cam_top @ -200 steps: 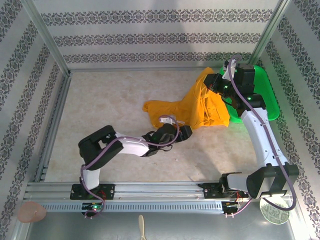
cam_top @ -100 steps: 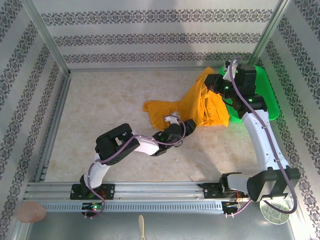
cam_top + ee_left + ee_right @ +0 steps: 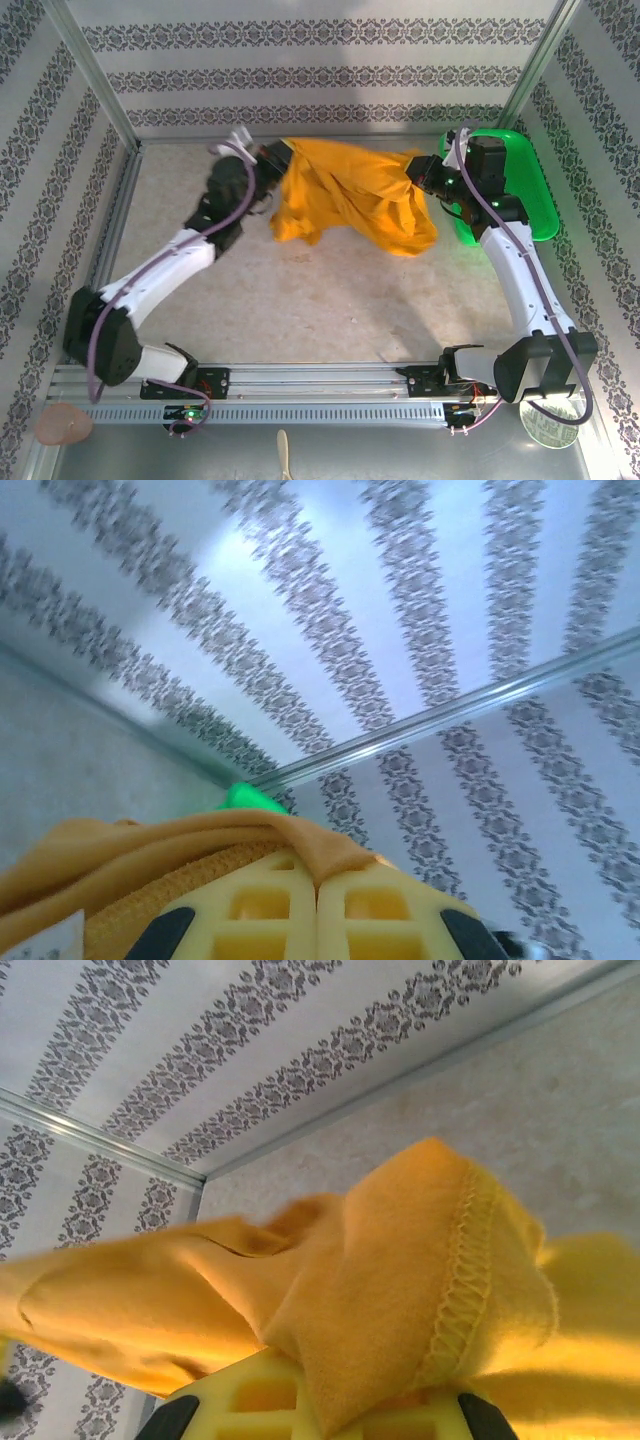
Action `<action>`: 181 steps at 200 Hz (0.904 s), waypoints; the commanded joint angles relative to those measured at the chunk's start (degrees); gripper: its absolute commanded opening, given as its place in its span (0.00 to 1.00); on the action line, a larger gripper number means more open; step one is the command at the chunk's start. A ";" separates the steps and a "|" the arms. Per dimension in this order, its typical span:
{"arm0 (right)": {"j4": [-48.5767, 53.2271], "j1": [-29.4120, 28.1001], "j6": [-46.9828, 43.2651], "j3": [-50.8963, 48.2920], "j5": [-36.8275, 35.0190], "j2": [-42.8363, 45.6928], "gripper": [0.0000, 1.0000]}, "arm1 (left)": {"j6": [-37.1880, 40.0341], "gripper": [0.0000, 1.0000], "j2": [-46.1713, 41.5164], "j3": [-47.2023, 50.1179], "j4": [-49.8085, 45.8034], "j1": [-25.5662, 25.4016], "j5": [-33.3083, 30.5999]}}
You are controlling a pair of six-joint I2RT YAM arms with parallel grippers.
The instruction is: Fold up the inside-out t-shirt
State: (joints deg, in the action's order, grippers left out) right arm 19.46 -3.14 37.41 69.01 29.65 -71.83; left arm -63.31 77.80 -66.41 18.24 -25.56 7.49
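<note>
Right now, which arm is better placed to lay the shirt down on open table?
Left, likely: left hand grips the t-shirt over bare table; right hand holds it beside the green basket.

Right gripper [image 3: 322, 1390] sits at bottom of view: yellow plastic fingers [image 3: 245, 1395] w/ lattice cut-outs & black side pads, jaws closed on a fold of the mustard-orange cotton t-shirt [image 3: 330, 1290]. Fabric bunches up over the fingertips, hiding them, & stretches off to lower-left of view in a taut band. Overlock-stitched seam [image 3: 455, 1280] runs down the bunch's side, stitching facing out. Behind: beige speckled table top [image 3: 560, 1090]; can't tell if cloth touches it. Along table's edge is a silver metal rail [image 3: 400, 1080], then white wall w/ grey floral-patterned stripes [image 3: 200, 1030]. Metal corner post [image 3: 90, 1132] meets rail at table's corner.
</note>
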 commanded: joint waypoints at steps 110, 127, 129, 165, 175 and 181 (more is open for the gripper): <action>-10.22 -6.73 1.10 -4.92 -1.18 -6.85 0.54 | 8.31 0.00 -6.33 -6.58 -23.30 9.70 19.93; -10.01 -6.05 0.73 -5.44 -3.12 -6.58 0.64 | 6.91 0.00 -6.73 -3.44 -20.66 7.78 19.96; -10.00 -6.08 0.74 -5.70 -3.26 -6.33 0.65 | 6.89 0.00 -6.77 -3.19 -20.43 7.49 19.94; -8.78 -7.76 1.35 -9.33 -4.27 -0.39 0.66 | 6.06 0.00 -7.16 0.56 -17.00 3.28 17.92; -9.11 -8.81 2.25 -11.38 -4.65 1.89 0.65 | 5.93 0.00 -6.97 1.31 -16.36 2.19 17.16; -9.57 -9.72 2.71 -12.79 -5.11 3.23 0.65 | 6.03 0.00 -6.73 1.51 -16.24 1.46 16.60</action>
State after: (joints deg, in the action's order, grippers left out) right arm 10.68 -10.28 39.48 60.07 26.37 -74.39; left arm -56.01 72.58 -65.36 -4.73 -21.85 25.45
